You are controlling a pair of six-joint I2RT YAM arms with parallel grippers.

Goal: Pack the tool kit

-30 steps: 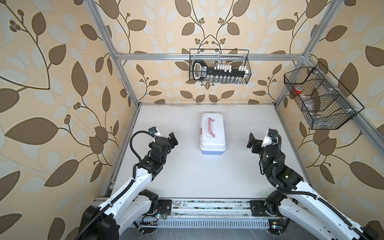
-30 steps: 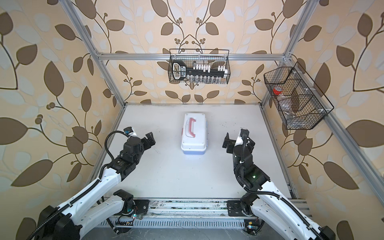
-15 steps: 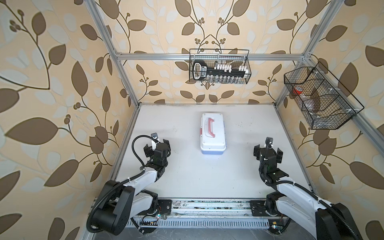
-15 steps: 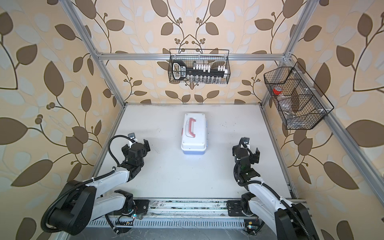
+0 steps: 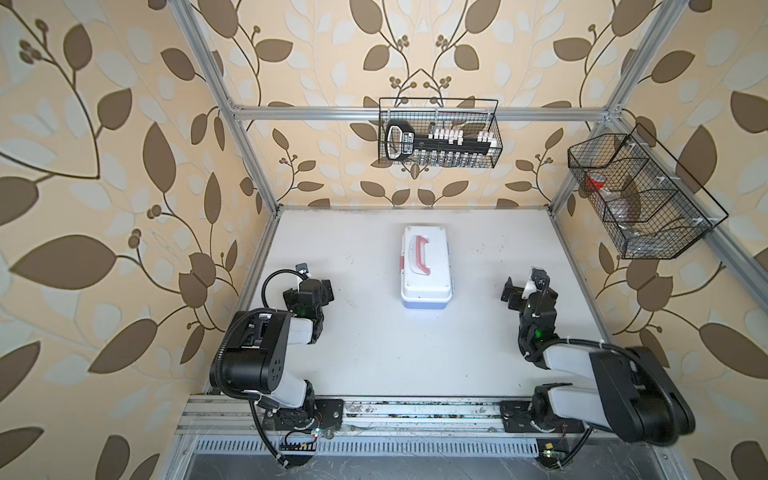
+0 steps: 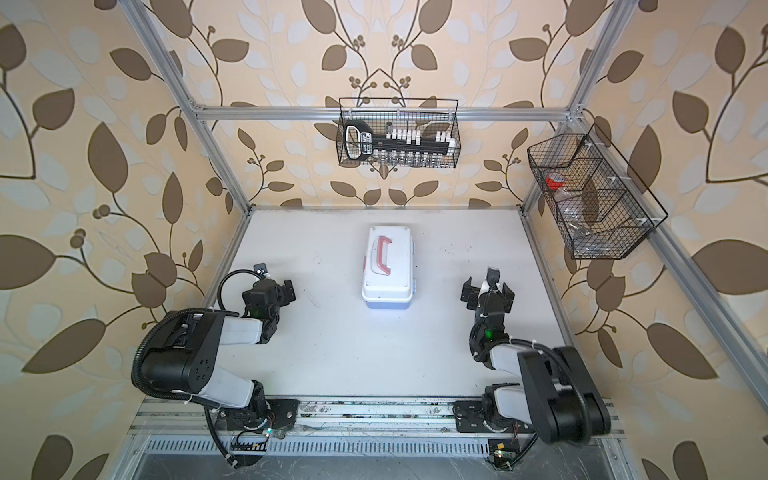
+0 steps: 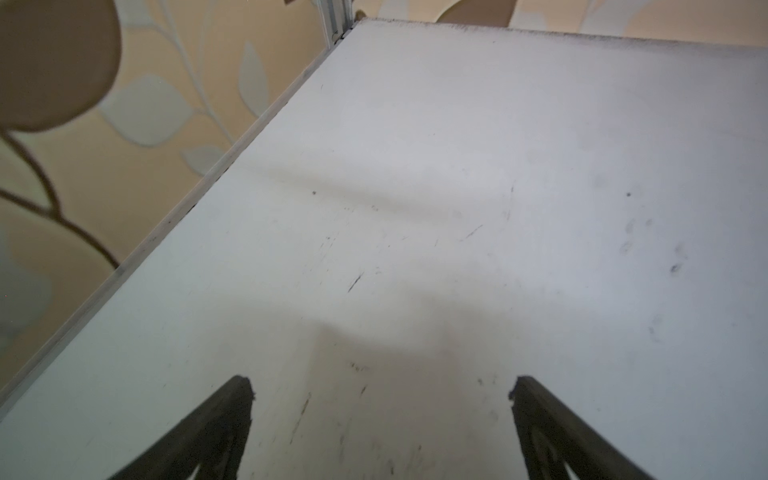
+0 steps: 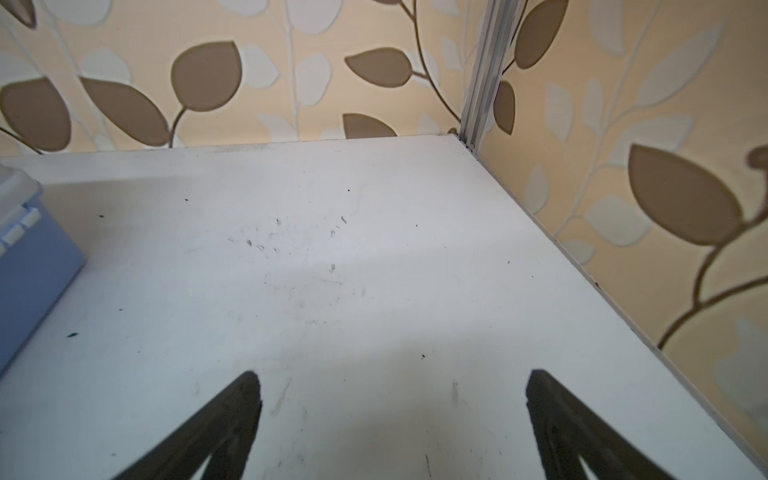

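The tool kit (image 5: 426,266) (image 6: 388,266) lies closed in the middle of the white table, white lid up, pink-red handle on top, light blue base showing at its near end. My left gripper (image 5: 309,291) (image 6: 270,291) hangs low over the table to the kit's left, open and empty. My right gripper (image 5: 528,291) (image 6: 487,291) hangs to the kit's right, also open and empty. Bare table shows between the left gripper's (image 7: 380,386) fingers in the left wrist view. The right wrist view shows the right gripper (image 8: 392,378) over bare table and a corner of the tool kit (image 8: 33,266).
A black wire basket (image 5: 438,137) on the back wall holds a black socket rail. Another wire basket (image 5: 640,199) on the right wall holds a red-capped item. Aluminium frame posts stand at the table's corners, and a metal rail (image 5: 415,409) runs along the front.
Both arms have folded back towards the front rail, and their grippers have dropped lower over the table. Both stay open. The tool kit has not moved.
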